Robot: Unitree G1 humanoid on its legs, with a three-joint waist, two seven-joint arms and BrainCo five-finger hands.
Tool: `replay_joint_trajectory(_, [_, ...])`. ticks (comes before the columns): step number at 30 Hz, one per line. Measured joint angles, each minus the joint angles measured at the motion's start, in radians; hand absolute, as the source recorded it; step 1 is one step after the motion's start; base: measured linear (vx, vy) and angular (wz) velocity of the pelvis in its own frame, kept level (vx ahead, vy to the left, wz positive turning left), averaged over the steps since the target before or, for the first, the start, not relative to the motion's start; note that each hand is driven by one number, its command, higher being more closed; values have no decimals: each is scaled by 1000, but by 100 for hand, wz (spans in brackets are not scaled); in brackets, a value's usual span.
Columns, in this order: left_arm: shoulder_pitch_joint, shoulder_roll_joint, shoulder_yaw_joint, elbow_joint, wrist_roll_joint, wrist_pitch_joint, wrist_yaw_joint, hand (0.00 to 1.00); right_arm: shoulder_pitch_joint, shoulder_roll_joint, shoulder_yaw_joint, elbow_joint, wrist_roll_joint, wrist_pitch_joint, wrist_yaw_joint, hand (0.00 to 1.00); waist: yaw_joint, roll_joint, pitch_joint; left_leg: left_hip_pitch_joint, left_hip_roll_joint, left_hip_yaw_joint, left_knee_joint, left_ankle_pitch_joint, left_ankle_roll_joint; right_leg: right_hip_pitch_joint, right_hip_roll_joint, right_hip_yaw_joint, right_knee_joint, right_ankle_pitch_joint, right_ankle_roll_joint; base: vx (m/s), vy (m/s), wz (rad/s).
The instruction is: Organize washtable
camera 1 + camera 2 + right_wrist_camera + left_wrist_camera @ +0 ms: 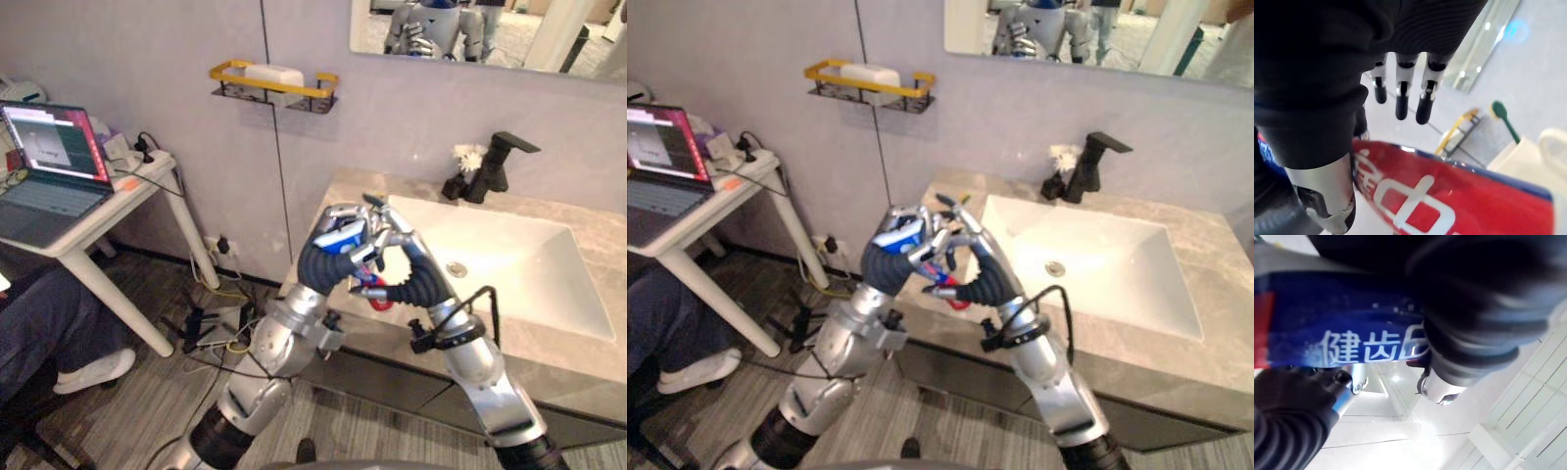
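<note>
Toothpaste tube [345, 238] held in the air just left of the sink [509, 259], above the left end of the counter [588, 354]. The left hand [328, 257] has its fingers curled round the blue end. The right hand [416, 269] meets it from the sink side, its fingers [1402, 93] stretched out straight past the red end rather than wrapped round it.

The step in hand appears to be a pass of the tube from one hand to the other, or a turning of it, before it is put away. To do this well, the right hand should close fully on the red end before the left hand lets go. The squeeze should be light, since a soft tube buckles. The tube should stay over the counter, not over the floor left of the sink.

It is not clear whether the right thumb [1327, 191] presses on the tube. The tube's cap and much of its length are covered by the hands. A thin green-tipped object [1502, 116] beyond the fingers cannot be identified. Where the tube is meant to go is also not evident: the wall shelf [274, 83], up and left of the sink, is one candidate.
</note>
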Motion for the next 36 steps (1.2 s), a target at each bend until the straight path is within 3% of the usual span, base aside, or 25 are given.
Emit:
replay_joint_trajectory(5, [-37,-22,14,-12,1,-2,0,100,45,-1,-155,-106,0,-21,-12,0,-13,3,-2,-3,9,33,0,-3,3,-14,9,22,-21,15,-3,3,-16,-20])
replay_joint_trajectory(9, [-17,3,51,-16,8,0,-3,100,56,1,-427,-128,3,-16,-106,0,-38,9,-7,0,12,55,0,-5,3,-16,11,39,-31,20,-1,23,-10,-14])
replay_joint_trajectory(13, [5,0,99,-23,10,-1,-9,100,109,2,-588,-127,3,-8,-142,0,-58,12,-12,-1,19,83,0,-8,0,-30,13,67,-34,28,-6,31,-11,-21])
replay_joint_trajectory(19, [36,-23,154,-33,30,0,-24,100,210,67,-805,8,4,26,-167,0,-95,12,-16,0,24,110,0,-12,-4,-41,13,90,-33,31,-6,27,-4,-14])
replay_joint_trajectory(22, [44,-41,166,-33,40,1,-24,100,261,149,-834,157,45,76,-187,0,-111,14,-18,-2,28,116,0,-15,-8,-47,13,90,-32,29,-3,8,-2,-8])
replay_joint_trajectory(26, [44,-79,164,-33,45,1,-24,100,316,261,-838,269,120,122,-192,0,-110,25,-25,-2,31,118,0,-21,-5,-47,12,89,-31,28,-1,2,0,-1])
replay_joint_trajectory(30, [44,-129,153,-32,47,1,-22,100,365,395,-817,327,212,139,-205,0,-108,40,-36,4,33,144,0,-33,6,-44,6,89,-26,30,4,31,9,-4])
replay_joint_trajectory(36, [-3,-160,149,-25,59,3,-4,100,412,431,-682,464,319,158,-165,0,-103,34,-39,16,42,225,0,-48,6,-30,-5,86,-15,27,17,20,15,-5])
